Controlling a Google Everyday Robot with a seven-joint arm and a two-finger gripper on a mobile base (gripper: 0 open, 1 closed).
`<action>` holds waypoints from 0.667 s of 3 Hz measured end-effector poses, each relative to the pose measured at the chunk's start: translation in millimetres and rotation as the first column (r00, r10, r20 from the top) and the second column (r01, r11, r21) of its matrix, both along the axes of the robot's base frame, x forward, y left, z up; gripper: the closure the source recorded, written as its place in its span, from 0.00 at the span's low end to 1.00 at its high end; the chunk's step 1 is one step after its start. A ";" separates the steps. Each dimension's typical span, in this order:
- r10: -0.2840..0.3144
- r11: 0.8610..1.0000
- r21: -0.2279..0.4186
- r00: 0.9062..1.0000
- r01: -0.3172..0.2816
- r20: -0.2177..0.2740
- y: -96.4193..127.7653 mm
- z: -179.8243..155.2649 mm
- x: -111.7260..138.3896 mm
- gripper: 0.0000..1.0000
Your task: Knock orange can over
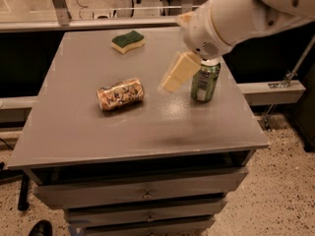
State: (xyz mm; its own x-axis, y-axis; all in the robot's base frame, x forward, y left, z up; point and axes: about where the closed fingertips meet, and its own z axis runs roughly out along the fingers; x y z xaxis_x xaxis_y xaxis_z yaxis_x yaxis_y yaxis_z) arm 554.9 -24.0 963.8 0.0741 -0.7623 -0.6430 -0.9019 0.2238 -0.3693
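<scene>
Orange can (120, 94) lies on its side on the grey table (147, 129), a little toward 9 o'clock from the middle of the tabletop, its long axis running roughly from 8 o'clock to 2 o'clock and its tan, cream and dark print facing up. Which end is the top cannot be made out. At 3 o'clock from it, and well apart, hangs the gripper (170, 84), tilted so that its cream fingers (181, 69) slant down toward 7 o'clock; it hovers above the tabletop and touches neither can. The jaws are wide open, with nothing held. The white arm (236, 14) carrying it reaches in from the upper right corner, around 2 o'clock. Just beside the gripper, at its 3 o'clock, a green can (205, 81) stands upright near the right-hand side of the table, its top partly hidden behind the round wrist housing. A sponge (128, 41), green on top and yellow beneath, lies flat near the far edge at about 12 o'clock from the orange can, well clear of everything else. Below the tabletop, at 6 o'clock, the front of the table shows a stack of drawers (147, 194) with small handles, and speckled floor (280, 195) spreads out to the right of it.
</scene>
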 end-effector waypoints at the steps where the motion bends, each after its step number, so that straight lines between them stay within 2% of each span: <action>1: -0.141 0.984 0.119 0.987 0.131 0.080 -53.1 3.6 -16.8 0.00; 2: -0.278 0.950 0.187 0.950 0.250 0.145 -101.4 -15.8 -39.8 0.00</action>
